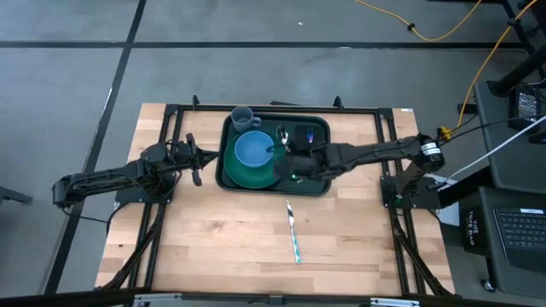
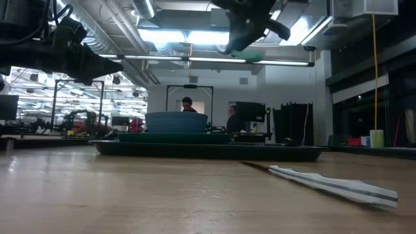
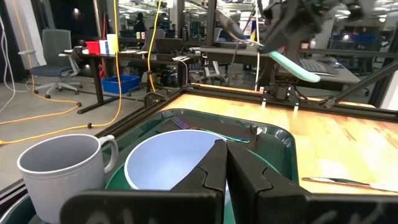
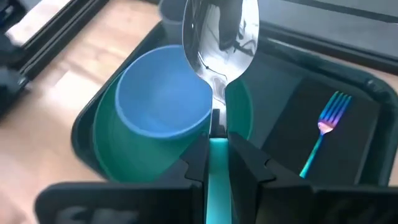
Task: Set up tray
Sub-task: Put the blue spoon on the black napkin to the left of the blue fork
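Observation:
The dark green tray (image 1: 317, 186) lies at the table's far middle. It carries a green plate (image 1: 247, 176) with a blue bowl (image 1: 252, 150) on it, a grey mug (image 1: 243, 117) and a black napkin (image 4: 348, 134) with an iridescent fork (image 4: 324, 127). My right gripper (image 4: 217, 134) hangs above the tray's middle, shut on a spoon (image 4: 217, 37) with a teal handle. My left gripper (image 1: 196, 162), shut and holding nothing, hovers just off the tray's left rim. My right gripper pinches the spoon's teal handle (image 4: 217, 152) between its two fingers, which lie along it. The shiny spoon bowl sticks out past the fingertips over the tray just right of the blue bowl. The spoon is lifted clear of the tray and tilted; its teal end (image 3: 298, 67) points down behind the fingers.
A knife (image 1: 293, 232) lies on the bare wood nearer the table's front edge, right of centre. Black frame rails (image 1: 171, 115) run along the far and side edges. People stand in the room beyond the table.

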Robot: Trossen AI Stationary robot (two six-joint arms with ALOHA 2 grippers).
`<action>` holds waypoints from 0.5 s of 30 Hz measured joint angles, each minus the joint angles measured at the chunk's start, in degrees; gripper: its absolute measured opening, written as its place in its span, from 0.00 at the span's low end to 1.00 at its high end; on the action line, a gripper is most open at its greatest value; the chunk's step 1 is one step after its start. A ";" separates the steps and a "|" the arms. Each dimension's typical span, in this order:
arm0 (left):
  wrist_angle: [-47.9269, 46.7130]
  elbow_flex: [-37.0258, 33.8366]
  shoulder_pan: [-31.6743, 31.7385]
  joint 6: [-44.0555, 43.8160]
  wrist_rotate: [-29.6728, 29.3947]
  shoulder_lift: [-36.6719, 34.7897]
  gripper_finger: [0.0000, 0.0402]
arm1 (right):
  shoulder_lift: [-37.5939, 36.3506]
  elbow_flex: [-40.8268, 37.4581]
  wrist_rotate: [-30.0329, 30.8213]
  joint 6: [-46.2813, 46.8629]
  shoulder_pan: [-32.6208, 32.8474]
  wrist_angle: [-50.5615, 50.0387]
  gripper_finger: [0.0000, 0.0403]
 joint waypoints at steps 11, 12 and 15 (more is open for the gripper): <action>0.00 0.00 -0.02 -0.31 0.00 -0.02 0.01 | 0.17 -0.01 -1.83 0.95 -7.69 -0.66 0.10; 0.00 0.00 -0.02 0.27 0.00 0.00 0.01 | 0.27 -0.01 -2.31 1.60 -8.31 -0.79 0.10; 0.00 0.00 -0.02 1.45 0.00 -0.02 0.01 | 1.29 -0.05 -4.13 3.06 -10.13 -1.57 0.10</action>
